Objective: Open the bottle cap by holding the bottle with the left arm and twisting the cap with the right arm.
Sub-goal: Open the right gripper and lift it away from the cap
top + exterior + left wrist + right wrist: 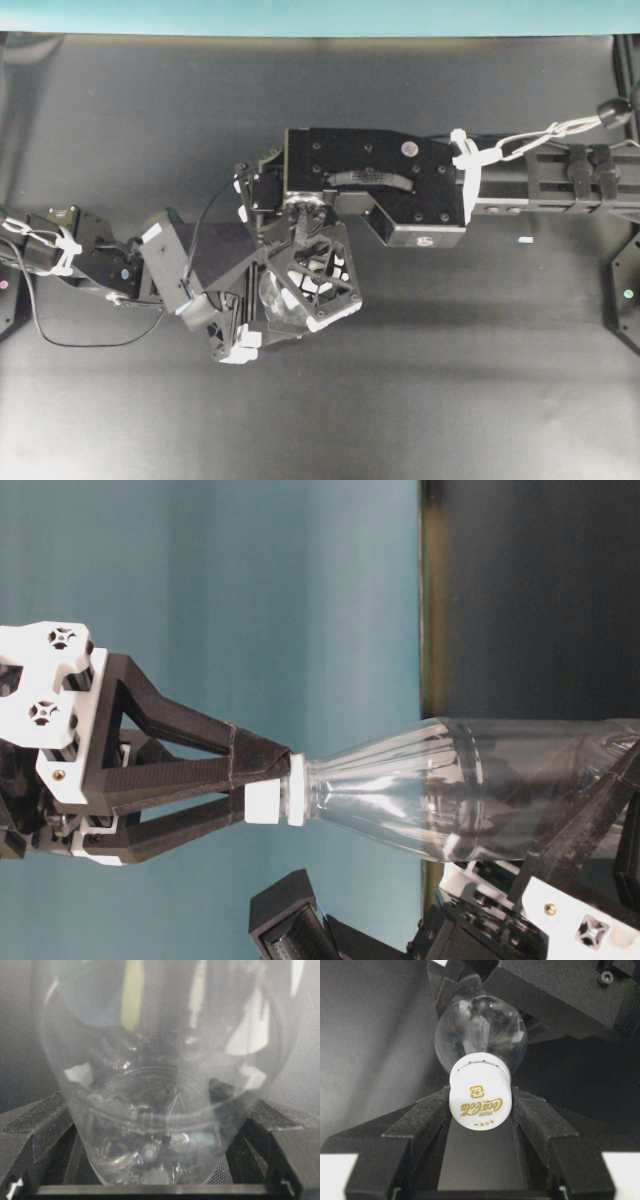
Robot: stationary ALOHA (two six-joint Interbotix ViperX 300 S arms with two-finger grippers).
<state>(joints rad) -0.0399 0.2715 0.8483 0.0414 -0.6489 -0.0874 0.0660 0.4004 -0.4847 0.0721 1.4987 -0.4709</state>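
The clear bottle (450,790) is held on the table between both arms. My left gripper (160,1127) is shut on its wide body, with a black finger (35,1127) pressed against each side. The white bottle cap (480,1100), printed in gold, sits on the narrow neck. My right gripper (480,1107) is shut on the cap, one finger (420,1120) on either side; from table level the right gripper (262,792) pinches the cap (268,802). From overhead, the right gripper (318,285) covers the cap and only part of the bottle (275,300) shows.
A dark mat (450,380) covers the table under both arms. A small white tape mark (525,240) lies to the right. A teal backdrop (200,580) stands behind the table. The left arm's housing (560,990) is close behind the bottle.
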